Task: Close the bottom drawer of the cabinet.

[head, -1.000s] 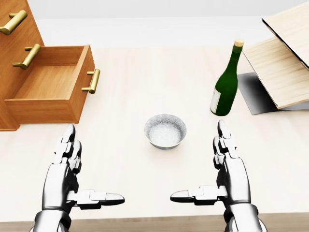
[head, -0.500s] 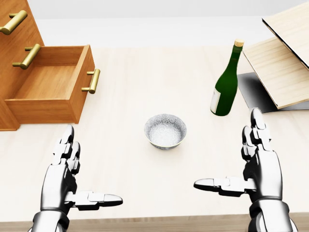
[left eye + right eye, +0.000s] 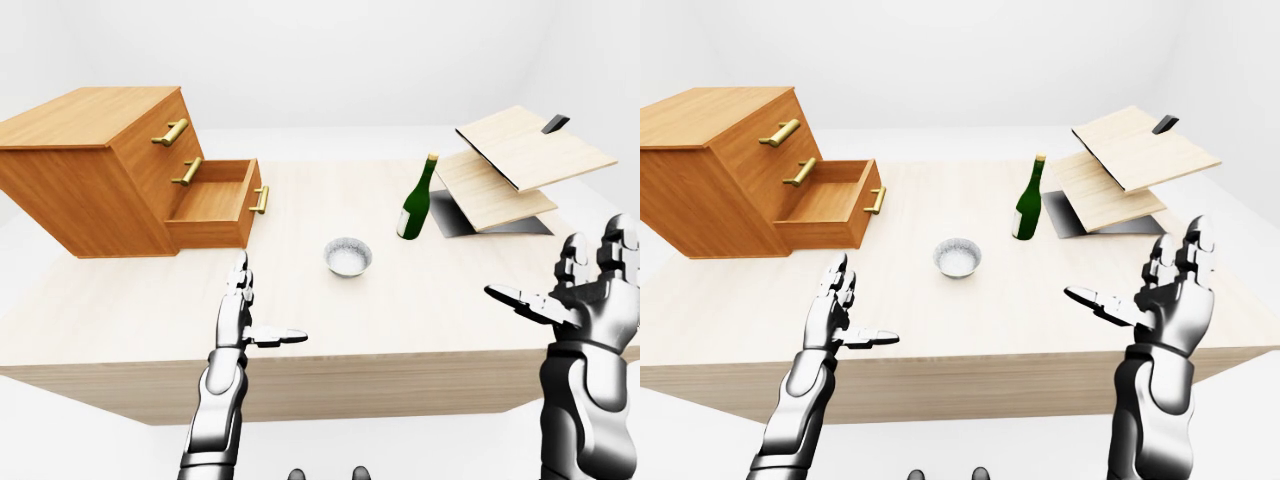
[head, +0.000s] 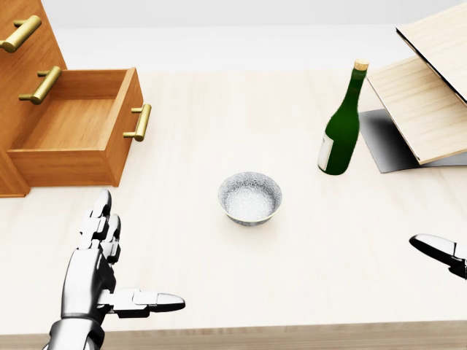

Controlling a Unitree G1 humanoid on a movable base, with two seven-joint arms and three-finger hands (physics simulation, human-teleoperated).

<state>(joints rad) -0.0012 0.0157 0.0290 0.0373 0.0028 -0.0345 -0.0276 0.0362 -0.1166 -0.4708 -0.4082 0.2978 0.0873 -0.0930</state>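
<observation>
The bottom drawer of the cabinet stands pulled out, and nothing touches it. The left hand, fingers spread, hovers below the drawer; the right hand, also spread, is far off. Next, I judge, the left hand must reach the drawer front and push

Simulated test room: blank white walls and floor, one pale wooden table under both hands, wooden cabinet beyond left hand.
</observation>
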